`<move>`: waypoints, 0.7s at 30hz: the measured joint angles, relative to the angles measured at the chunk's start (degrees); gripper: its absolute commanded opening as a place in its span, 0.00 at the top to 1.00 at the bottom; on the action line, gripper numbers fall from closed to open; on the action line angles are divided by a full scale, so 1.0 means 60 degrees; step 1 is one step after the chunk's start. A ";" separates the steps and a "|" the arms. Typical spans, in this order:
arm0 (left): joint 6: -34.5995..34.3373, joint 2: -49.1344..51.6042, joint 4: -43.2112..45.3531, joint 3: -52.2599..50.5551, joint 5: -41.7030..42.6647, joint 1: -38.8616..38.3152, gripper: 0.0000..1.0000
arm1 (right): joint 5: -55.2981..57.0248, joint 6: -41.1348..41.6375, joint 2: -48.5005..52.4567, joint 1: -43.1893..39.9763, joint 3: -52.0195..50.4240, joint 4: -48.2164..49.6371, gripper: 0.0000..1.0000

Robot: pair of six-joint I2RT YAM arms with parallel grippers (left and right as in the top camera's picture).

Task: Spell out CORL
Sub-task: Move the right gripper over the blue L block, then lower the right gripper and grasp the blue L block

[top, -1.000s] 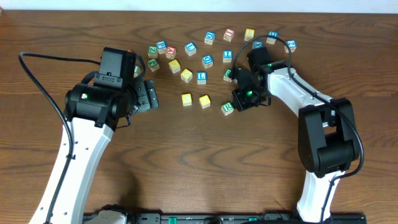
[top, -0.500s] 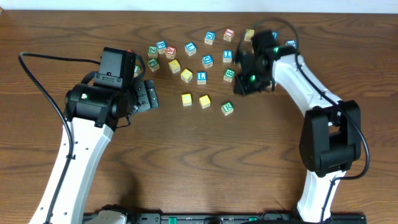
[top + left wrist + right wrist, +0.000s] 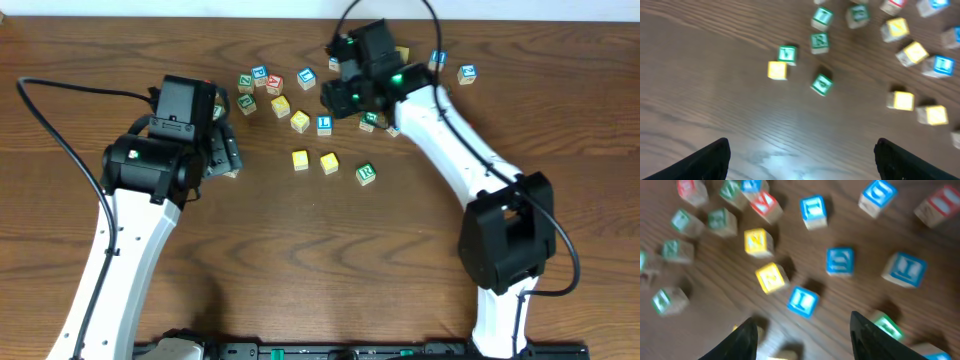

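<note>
Note right gripper (image 3: 804,332) part open, empty; letter blocks (image 3: 802,301) scattered just ahead of and below it. Treat as light, rigid, probably wooden cubes; pinch squarely across two opposite flat faces.

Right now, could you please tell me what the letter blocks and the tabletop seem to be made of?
Letter blocks: probably wood, pale bare sides beside matte painted faces. Tabletop: wood or wood-look laminate, dark brown grain lines with a soft sheen.

Coloured letter blocks (image 3: 300,121) scattered flat, loose cluster; green block (image 3: 366,173) apart
</note>
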 measured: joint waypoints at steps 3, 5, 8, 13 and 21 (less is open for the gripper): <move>0.0000 0.0000 -0.0051 0.0000 -0.0215 0.0397 0.09 | 0.0510 0.0663 0.0219 0.0215 0.0000 0.0361 0.50; 0.0000 0.0000 -0.0084 0.0000 -0.0302 0.0710 0.09 | 0.0790 0.1056 0.0423 0.0255 0.0000 0.0499 0.54; 0.0000 0.0000 -0.0186 0.0000 -0.0375 0.1140 0.09 | 0.1082 0.1574 0.0765 0.0259 0.0000 0.0699 0.58; 0.0000 0.0000 -0.0342 0.0000 -0.0474 0.1555 0.09 | 0.1322 0.2047 0.1111 0.0335 0.0000 0.0798 0.59; 0.0000 0.0000 -0.0481 0.0000 -0.0477 0.1566 0.09 | 0.1406 0.2266 0.1526 0.0703 0.0000 0.0925 0.65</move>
